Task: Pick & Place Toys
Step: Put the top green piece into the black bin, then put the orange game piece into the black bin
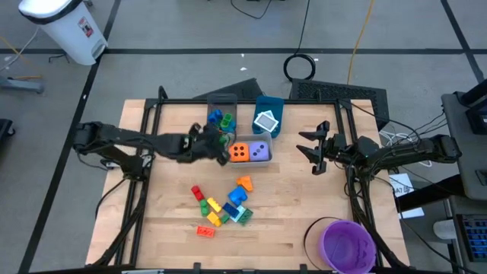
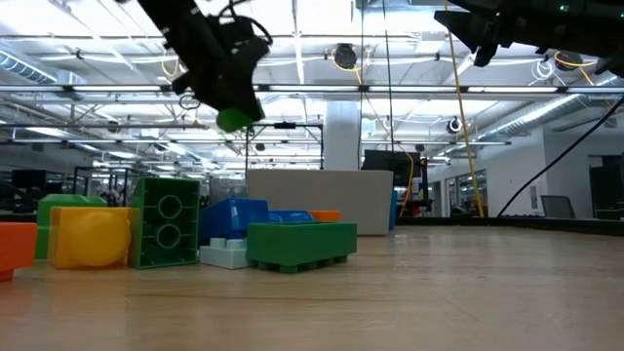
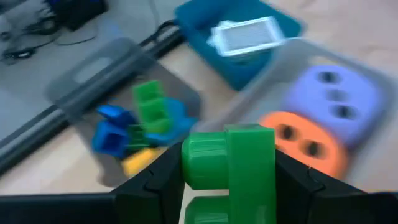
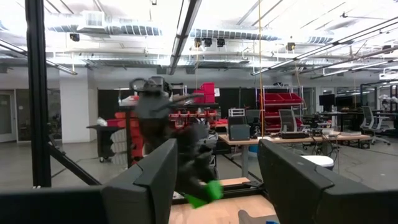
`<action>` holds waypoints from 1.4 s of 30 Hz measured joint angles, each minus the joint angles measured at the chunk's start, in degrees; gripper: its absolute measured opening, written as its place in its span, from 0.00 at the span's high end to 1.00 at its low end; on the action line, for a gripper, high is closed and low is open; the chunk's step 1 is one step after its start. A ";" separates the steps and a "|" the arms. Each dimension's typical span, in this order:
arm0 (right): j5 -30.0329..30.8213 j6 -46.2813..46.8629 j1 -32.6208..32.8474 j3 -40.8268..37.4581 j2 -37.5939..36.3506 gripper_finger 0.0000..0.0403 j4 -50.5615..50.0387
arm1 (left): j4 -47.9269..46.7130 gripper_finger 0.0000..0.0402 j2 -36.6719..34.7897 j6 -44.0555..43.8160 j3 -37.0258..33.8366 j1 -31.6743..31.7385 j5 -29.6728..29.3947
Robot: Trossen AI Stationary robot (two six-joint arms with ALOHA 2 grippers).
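My left gripper [image 1: 221, 144] is shut on a green brick [image 3: 229, 169], in the air between the grey bin [image 1: 221, 116] that holds blue, green and yellow bricks and the grey bin [image 1: 251, 151] with the orange die [image 1: 239, 152] and purple die [image 1: 259, 151]. A white-teal tile [image 1: 265, 122] lies in the blue bin [image 1: 268, 114]. Several loose bricks [image 1: 222, 205] lie on the table nearer the front. My right gripper [image 1: 313, 152] is open and empty at the table's right. My left gripper pinches the green brick by two opposite sides [image 3: 186, 168] between its two fingers [image 3: 158, 183]. The brick's studded end sticks out past the fingertips. The brick is lifted clear, over the gap between the two grey bins.
A round purple bowl [image 1: 348, 244] stands at the front right corner. A black frame [image 1: 152, 114] runs around the table's back and sides. Bare wood lies between the loose bricks and the right arm.
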 joint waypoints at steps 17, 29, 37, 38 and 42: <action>0.06 -0.44 -0.04 0.00 0.63 0.51 0.04 | 19.73 0.51 12.00 11.76 0.04 28.91 17.07; 0.08 -0.48 -0.07 0.00 0.63 0.51 0.06 | 18.04 0.15 10.32 12.95 0.00 29.38 23.22; 1.21 -7.21 -0.15 0.00 0.61 0.51 1.57 | 11.44 0.07 0.82 11.05 -3.23 21.53 26.95; 2.05 -7.26 -0.13 0.00 0.61 0.51 1.54 | 13.06 0.07 -0.72 11.49 -4.80 19.44 25.43; 4.73 -6.44 -0.13 0.00 0.63 0.51 0.36 | 21.33 0.07 -7.11 15.52 -11.97 11.66 23.14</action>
